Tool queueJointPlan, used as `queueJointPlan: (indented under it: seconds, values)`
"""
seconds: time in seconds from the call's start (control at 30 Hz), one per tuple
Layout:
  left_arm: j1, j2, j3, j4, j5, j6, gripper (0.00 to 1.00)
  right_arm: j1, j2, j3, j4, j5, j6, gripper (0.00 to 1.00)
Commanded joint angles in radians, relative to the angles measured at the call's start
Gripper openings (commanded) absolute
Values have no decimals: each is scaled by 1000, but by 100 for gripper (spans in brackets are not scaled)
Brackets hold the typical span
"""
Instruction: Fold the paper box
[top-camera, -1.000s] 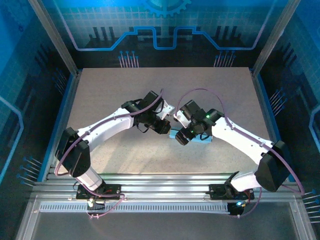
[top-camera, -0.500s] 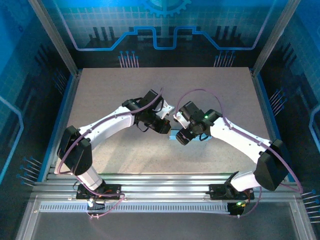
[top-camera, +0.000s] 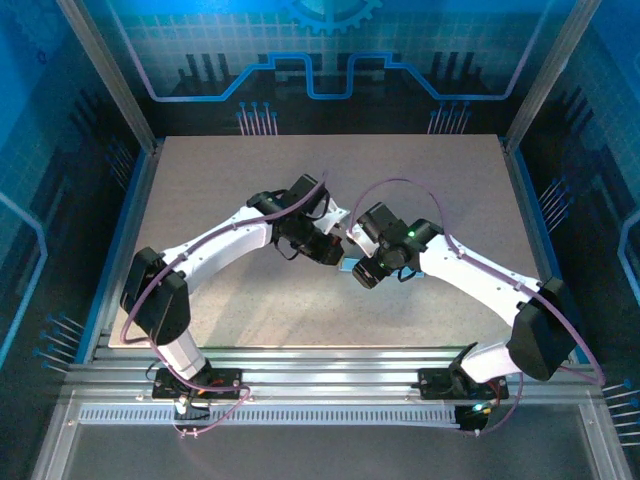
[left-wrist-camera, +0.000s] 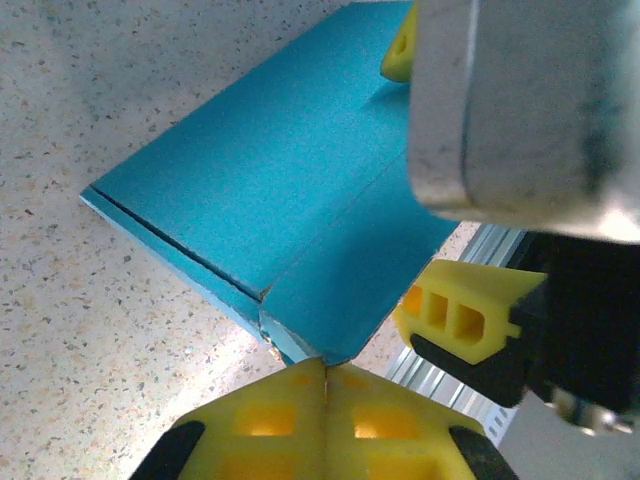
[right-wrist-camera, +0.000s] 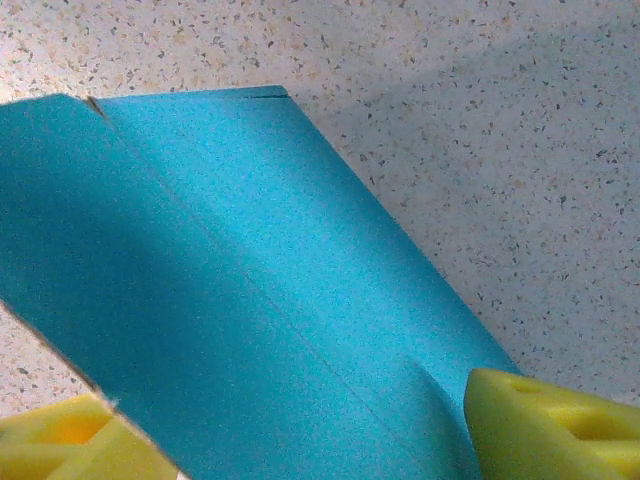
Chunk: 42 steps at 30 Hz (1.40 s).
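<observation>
Closer together than a second ago, both wrists now hide more of the paper box (left-wrist-camera: 270, 170) at mid-table (top-camera: 200, 190). The left gripper (left-wrist-camera: 325, 372) is pinched tight on a flap corner. The right gripper (right-wrist-camera: 300, 440) stands wide, its fingers (right-wrist-camera: 550, 425) straddling the box.

My left hand's (left-wrist-camera: 325, 375) pads (left-wrist-camera: 260, 425) are yellow plastic, the paper box (left-wrist-camera: 270, 190) smooth matt card, the worktop (left-wrist-camera: 80, 300) speckled and grainy.

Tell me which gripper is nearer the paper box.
Left, barely: the shut left gripper touches a flap corner of the paper box with its fingertips; the right gripper straddles the box, fingers on either side.
</observation>
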<state>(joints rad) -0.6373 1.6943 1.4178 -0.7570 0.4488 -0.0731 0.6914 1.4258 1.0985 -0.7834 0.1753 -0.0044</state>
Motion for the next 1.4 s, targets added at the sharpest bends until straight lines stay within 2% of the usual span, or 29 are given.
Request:
queueJointPlan:
  seconds: [0.0,0.2,1.0,1.23,1.37]
  values:
    - [15,17,40,-42,65,-14,2,19,22,5,7,-1,4,73]
    - [26,30,55,-65,92,-19,2,24,36,17,10,-1,4,69]
    - [34,89,46,-59,83,-45,2,21,50,38,6,-17,-8,54]
    - [51,85,58,-51,121,-79,2,11,48,37,0,-21,-17,53]
    - [53,75,69,-57,102,-68,10,1,44,37,5,-40,-18,49]
